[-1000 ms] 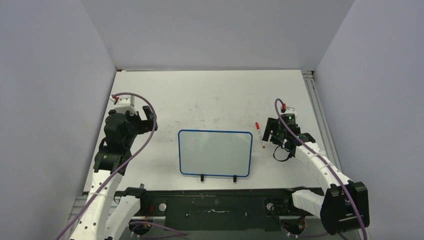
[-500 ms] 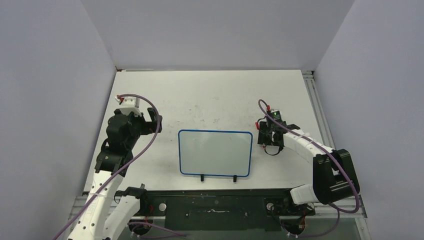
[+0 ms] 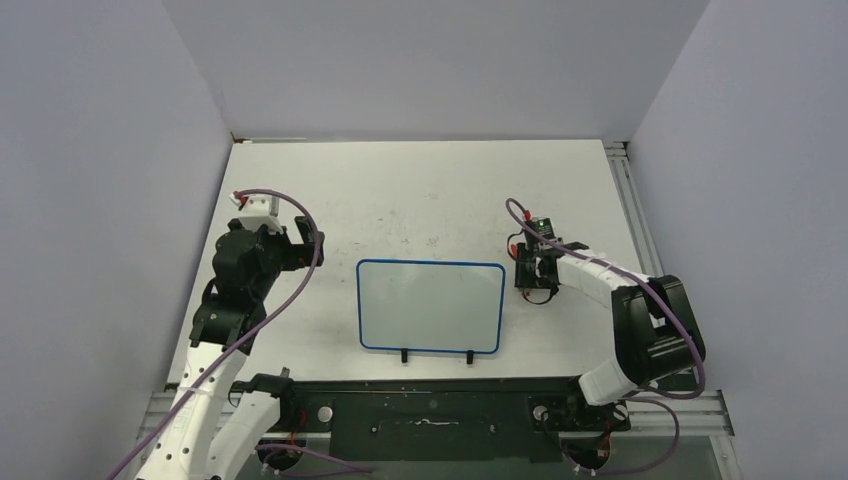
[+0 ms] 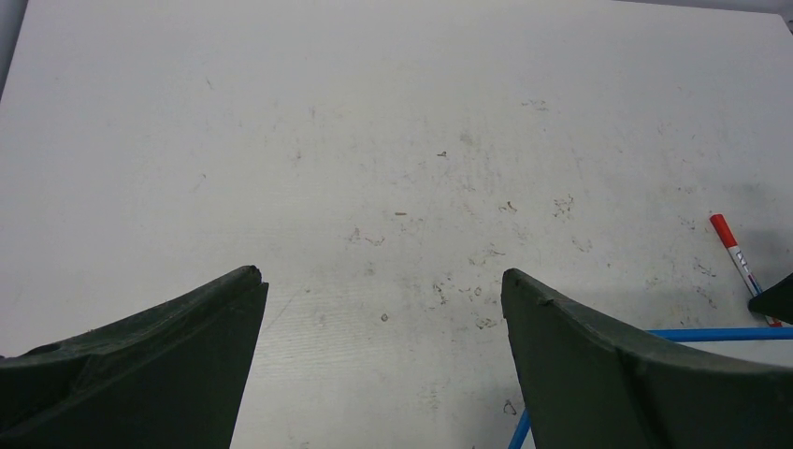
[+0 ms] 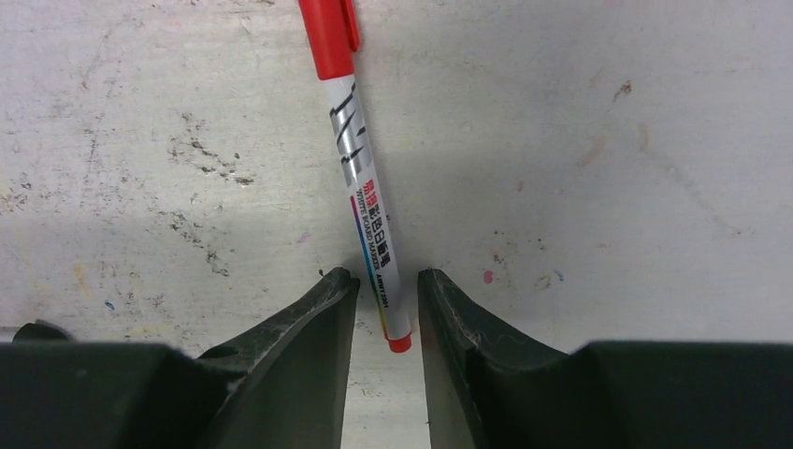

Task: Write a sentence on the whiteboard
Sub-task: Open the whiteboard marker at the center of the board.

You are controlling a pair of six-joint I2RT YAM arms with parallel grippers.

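1. the whiteboard (image 3: 430, 306) lies flat near the middle of the tabletop (image 3: 420, 185), blue frame all round, with two black clips on its near edge.
2. the left end effector (image 3: 300, 243) is held above the tabletop, to the left of the whiteboard and apart from it.
3. the right end effector (image 3: 530, 272) is down at the tabletop, just beside the whiteboard's right edge.
4. finger spacing is wide on the left end effector and narrow on the right one.
5. a purple cable (image 3: 285, 285) runs along each arm.

My right gripper (image 5: 385, 279) moved away from the right edge of the tabletop (image 3: 420, 190), down over the marker (image 5: 360, 178), jaws narrowing around it.
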